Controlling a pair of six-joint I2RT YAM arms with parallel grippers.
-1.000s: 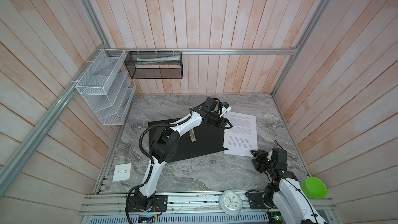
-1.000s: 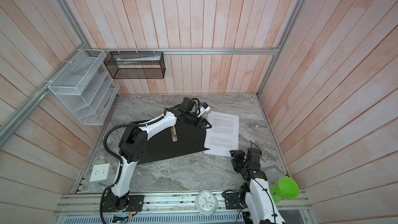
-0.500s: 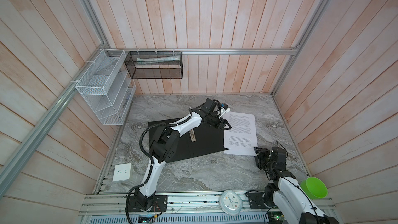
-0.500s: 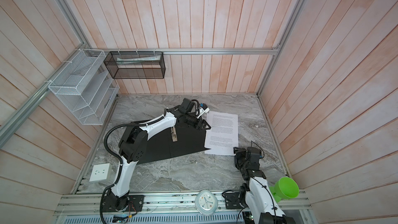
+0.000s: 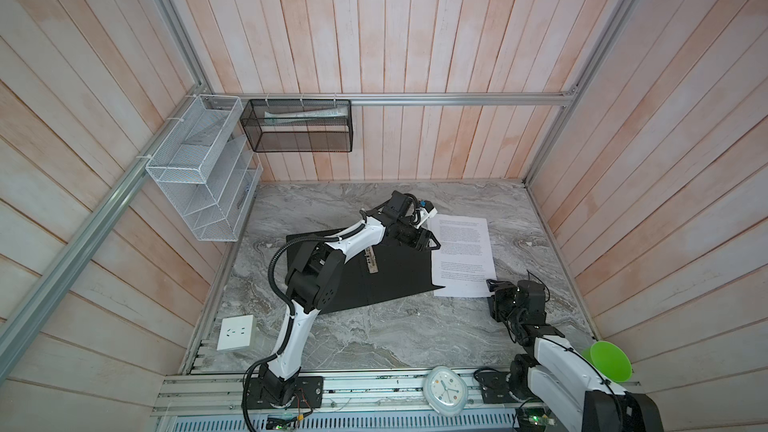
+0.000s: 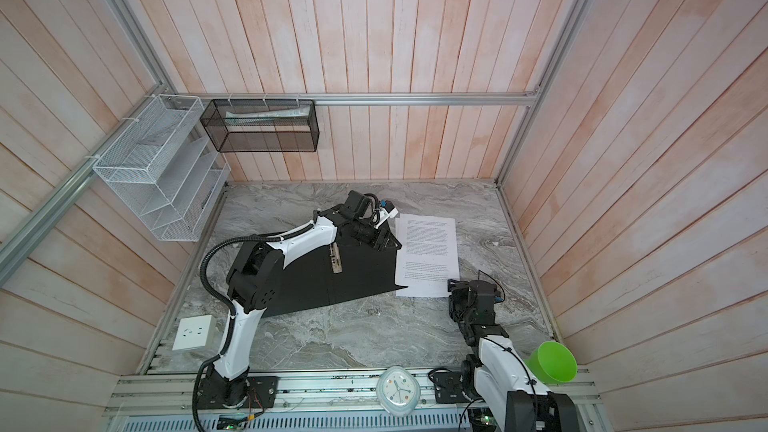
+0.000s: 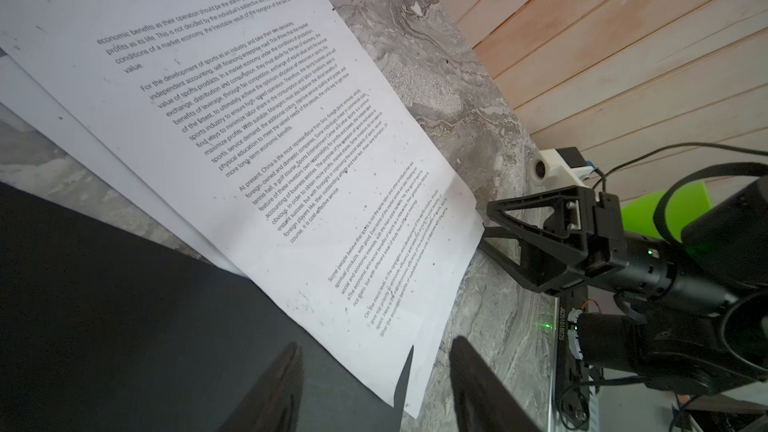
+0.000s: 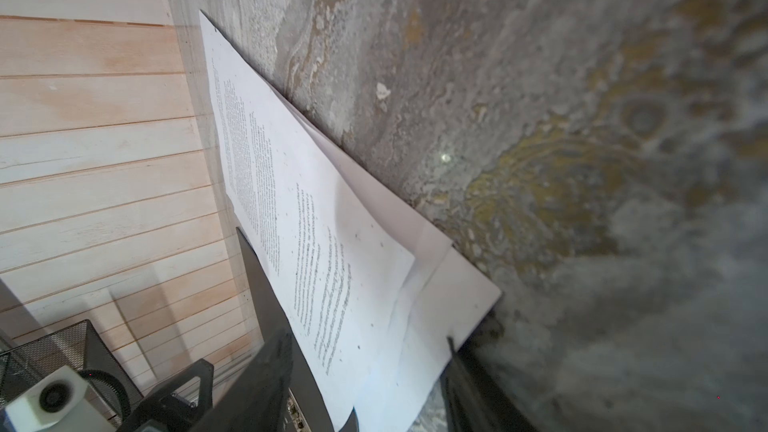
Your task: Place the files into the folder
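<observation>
The folder [image 5: 395, 280] lies open on the bench [image 5: 374, 338], black inside up. It holds only its metal clip [image 5: 371, 261], and no sheet is in it yet. The left arm [image 5: 357, 238] reaches across it. The left jaws hang over the folder's far right edge, spread apart with nothing between them.

Just right of the folder lie the files [image 5: 461, 259], flat on the bench and slightly fanned (the right wrist view shows more than one offset corner). Their long axis runs from the near side towards the back wall, alongside the folder's right edge, and the folder's near right corner touches their left edge.

We judge the right arm [image 5: 557, 363] the nearer one for the pick. The right jaws stand parted right at the files' near right corner, not closed on the paper. From them the sheets stretch away towards the back wall and the folder lies to the left. So the coming move looks to us like a pinch on that corner, then a drag leftwards onto the black.

Of the containers, we cannot make out what the wire rack [image 5: 199, 184] on the left wall holds. The mesh basket [image 5: 297, 143] on the back wall holds a pale tube [image 5: 307, 115]. The green cup [image 5: 606, 367] at the far right looks empty.
</observation>
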